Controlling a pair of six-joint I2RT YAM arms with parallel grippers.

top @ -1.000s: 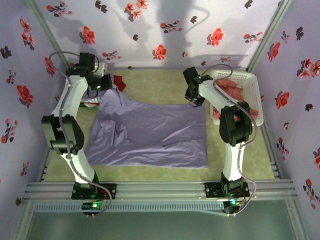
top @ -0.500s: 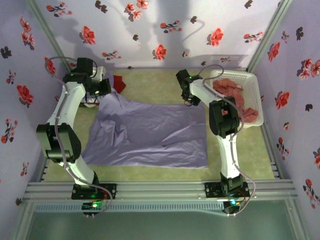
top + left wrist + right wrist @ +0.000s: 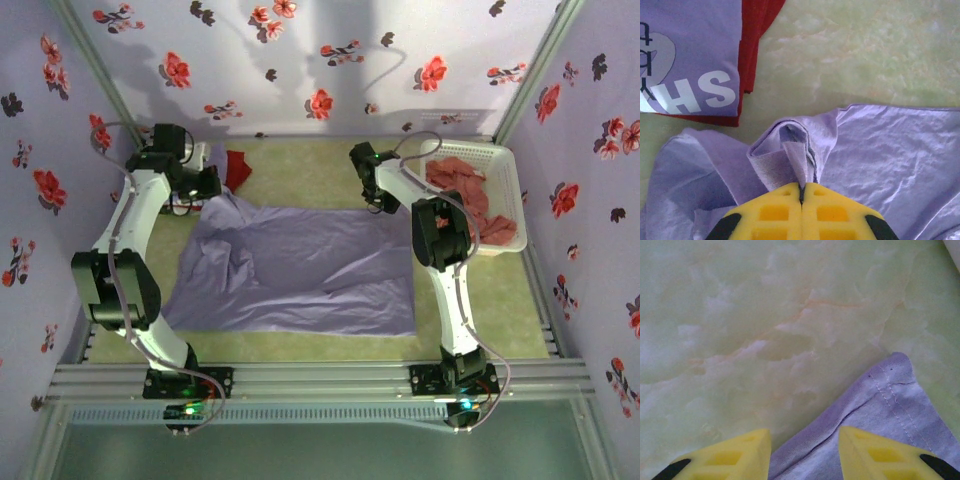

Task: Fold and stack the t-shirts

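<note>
change: right gripper (image 3: 805,440) has come down at the far right corner of the lavender t-shirt (image 3: 300,265).
right gripper: jaws apart astride the hem, gripping nothing; arm reaching forward.
left gripper (image 3: 801,186): pinched tight on a bunched fold at the far left corner.
lavender t-shirt: spread mid-table.

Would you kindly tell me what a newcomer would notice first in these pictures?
A large lavender t-shirt lies spread across the middle of the table, its far-left edge pinched up by the shut left tool. At the far right a white basket holds salmon-red shirts, and the open right tool hovers at the lavender shirt's far-right corner.
</note>
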